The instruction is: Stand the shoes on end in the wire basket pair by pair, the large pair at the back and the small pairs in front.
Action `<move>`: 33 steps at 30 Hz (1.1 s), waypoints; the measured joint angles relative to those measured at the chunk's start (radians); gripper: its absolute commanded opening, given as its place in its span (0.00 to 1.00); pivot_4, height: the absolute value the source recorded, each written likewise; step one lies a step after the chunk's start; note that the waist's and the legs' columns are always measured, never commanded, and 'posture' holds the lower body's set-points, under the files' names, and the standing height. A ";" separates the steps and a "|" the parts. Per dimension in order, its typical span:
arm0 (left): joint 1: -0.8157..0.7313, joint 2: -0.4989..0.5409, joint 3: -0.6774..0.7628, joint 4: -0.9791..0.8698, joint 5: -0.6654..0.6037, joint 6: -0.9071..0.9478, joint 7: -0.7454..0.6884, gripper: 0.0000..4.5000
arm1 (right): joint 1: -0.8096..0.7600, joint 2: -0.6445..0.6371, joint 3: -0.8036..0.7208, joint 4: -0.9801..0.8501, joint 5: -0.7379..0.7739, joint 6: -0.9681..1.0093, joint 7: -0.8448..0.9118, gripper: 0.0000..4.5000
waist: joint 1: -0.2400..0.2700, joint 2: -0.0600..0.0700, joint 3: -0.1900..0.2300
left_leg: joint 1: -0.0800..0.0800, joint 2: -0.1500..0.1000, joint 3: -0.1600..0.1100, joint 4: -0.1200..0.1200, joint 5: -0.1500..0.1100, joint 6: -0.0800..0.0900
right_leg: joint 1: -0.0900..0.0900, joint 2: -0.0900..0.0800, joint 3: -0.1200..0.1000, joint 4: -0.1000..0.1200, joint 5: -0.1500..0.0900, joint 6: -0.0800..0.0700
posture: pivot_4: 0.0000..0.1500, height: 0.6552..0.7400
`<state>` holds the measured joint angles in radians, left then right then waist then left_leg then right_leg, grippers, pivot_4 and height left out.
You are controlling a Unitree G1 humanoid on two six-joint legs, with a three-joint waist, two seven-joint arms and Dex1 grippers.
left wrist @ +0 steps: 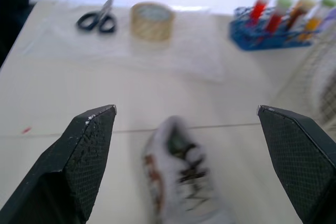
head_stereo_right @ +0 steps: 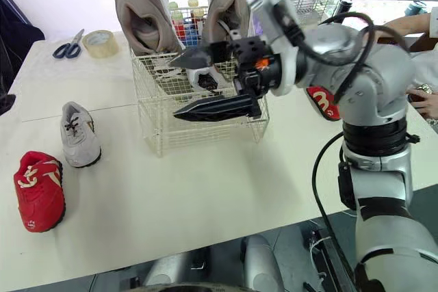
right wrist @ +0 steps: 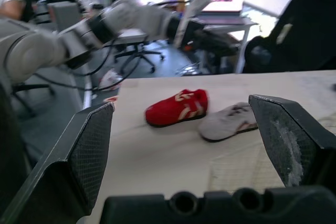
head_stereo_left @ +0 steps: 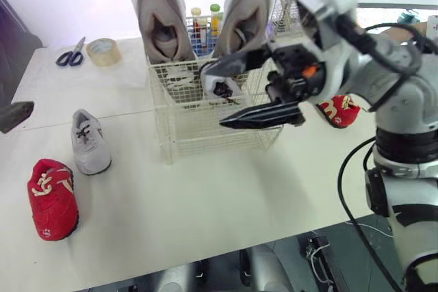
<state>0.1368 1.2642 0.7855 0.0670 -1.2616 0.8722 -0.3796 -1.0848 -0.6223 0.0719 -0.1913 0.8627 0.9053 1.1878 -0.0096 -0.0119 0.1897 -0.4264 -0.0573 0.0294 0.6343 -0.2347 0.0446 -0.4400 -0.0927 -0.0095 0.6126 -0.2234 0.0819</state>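
Observation:
The wire basket (head_stereo_left: 179,128) stands mid-table. Two large beige shoes (head_stereo_left: 162,22) (head_stereo_left: 246,11) stand on end at its back. One small grey shoe (head_stereo_left: 222,87) stands in the front part. My right gripper (head_stereo_left: 213,96) is open, its black fingers spread above and in front of that shoe without holding it. On the table to the left lie a second small grey shoe (head_stereo_left: 90,143) and a red shoe (head_stereo_left: 53,198). Another red shoe (head_stereo_left: 339,111) lies right of the basket, behind my right arm. My left gripper (left wrist: 186,111) hangs open left of the grey shoe (left wrist: 181,177) on the table.
Scissors (head_stereo_left: 72,52) and a tape roll (head_stereo_left: 104,51) lie at the back left. A blue rack of test tubes (head_stereo_left: 205,29) stands behind the basket, and a second wire rack (head_stereo_left: 287,5) at the back right. A person's hand (head_stereo_right: 424,97) rests at the right edge.

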 measured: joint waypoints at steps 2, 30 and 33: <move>-0.077 0.067 -0.125 0.140 0.054 0.036 -0.203 0.99 | 0.013 -0.003 0.022 -0.001 -0.033 -0.028 0.016 1.00 | -0.002 -0.001 0.000 | 0.000 -0.001 0.003 -0.001 0.000 0.000 | -0.001 -0.002 -0.001 -0.001 0.000 -0.001 | 1.00 1.00; -1.045 -0.189 -0.788 1.193 1.018 -0.229 -0.926 0.88 | 0.214 -0.245 -0.031 -0.287 0.092 0.156 -0.076 1.00 | -0.001 -0.006 -0.002 | -0.022 0.002 0.012 0.015 -0.003 0.006 | -0.018 -0.020 -0.025 0.013 0.007 0.007 | 1.00 1.00; -1.046 -0.215 -0.761 1.185 1.031 -0.223 -0.921 0.60 | 0.209 -0.245 -0.029 -0.266 0.082 0.148 -0.078 1.00 | 0.000 -0.005 -0.003 | -0.020 0.002 0.015 0.016 -0.003 0.006 | -0.017 -0.023 -0.026 0.015 0.007 0.007 | 1.00 1.00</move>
<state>-0.9097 1.0491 0.0242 1.2519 -0.2305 0.6493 -1.3002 -0.8760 -0.8676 0.0431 -0.4571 0.9444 1.0537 1.1100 -0.0091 -0.0173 0.1862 -0.4462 -0.0557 0.0442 0.6506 -0.2377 0.0510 -0.4568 -0.1157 -0.0356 0.6276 -0.2164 0.0893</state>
